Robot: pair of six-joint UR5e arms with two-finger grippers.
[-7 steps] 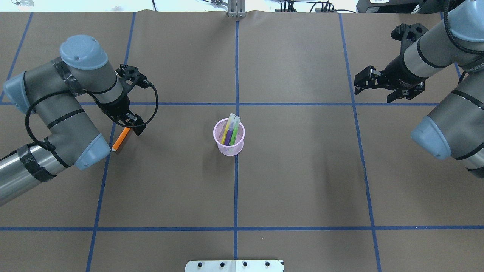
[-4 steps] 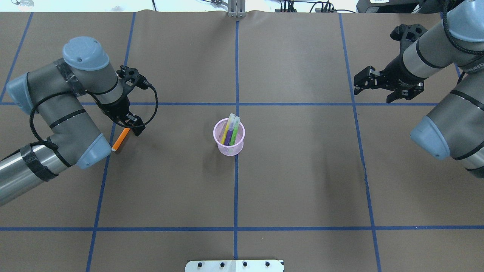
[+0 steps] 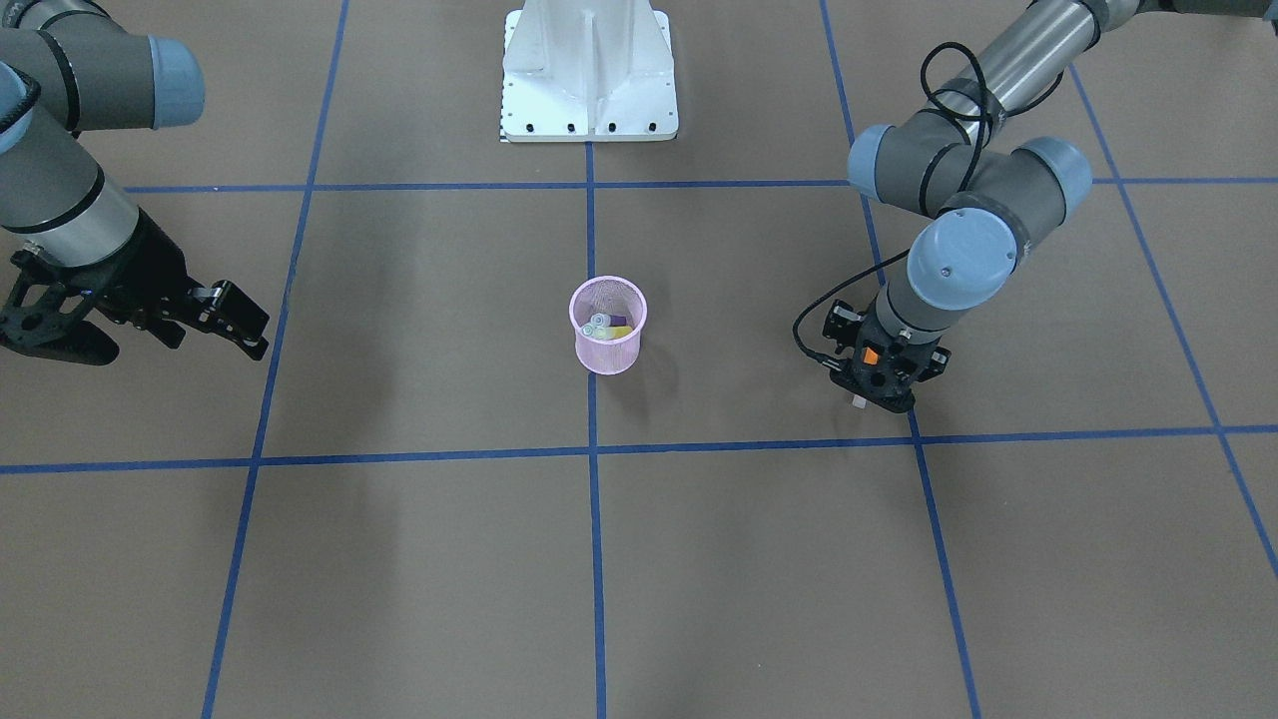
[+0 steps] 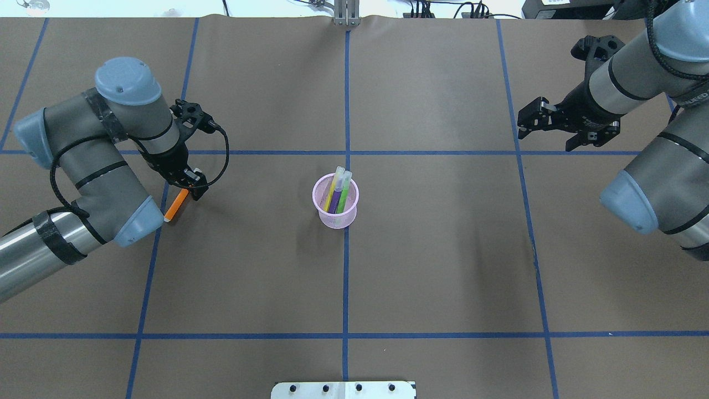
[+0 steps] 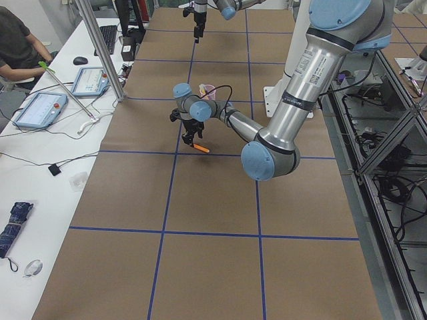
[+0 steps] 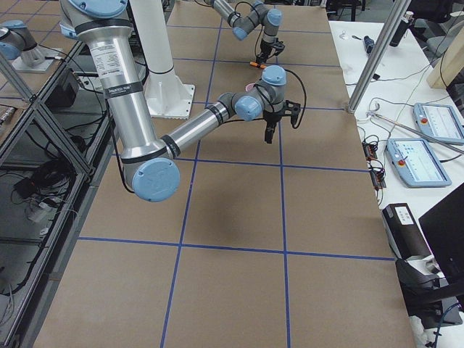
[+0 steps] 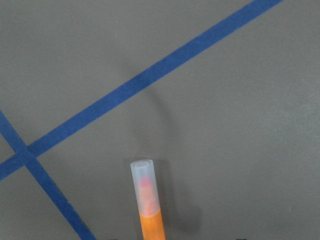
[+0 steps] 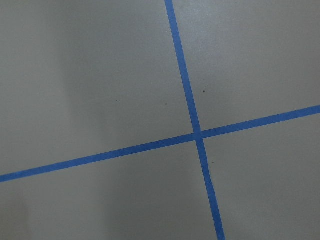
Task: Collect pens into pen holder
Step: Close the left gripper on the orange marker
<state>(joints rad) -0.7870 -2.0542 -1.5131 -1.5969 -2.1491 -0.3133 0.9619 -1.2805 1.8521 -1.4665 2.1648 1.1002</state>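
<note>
The pink mesh pen holder (image 4: 335, 215) (image 3: 609, 352) stands upright at the table's centre. The yellow pen (image 4: 331, 195), the purple pen (image 4: 335, 203) and the green pen (image 4: 344, 193) stand in it. The orange pen (image 4: 175, 206) (image 7: 151, 224) is at the left, slanted, with its pale cap end pointing away from the gripper. My left gripper (image 4: 193, 187) (image 3: 877, 377) is closing around its upper end, low over the table. My right gripper (image 4: 545, 134) (image 3: 175, 345) is open and empty, far to the right above the table.
The robot's white base plate (image 3: 589, 70) (image 4: 343, 389) sits at the table's near edge. Blue tape lines (image 8: 192, 131) grid the brown table. An operator (image 5: 17, 40) and tablets (image 5: 39, 110) are at a side bench, off the table.
My left gripper's fingers have started to close around the orange pen and the left arm has shifted slightly. The pen has stayed where it was. The right arm has barely moved.
</note>
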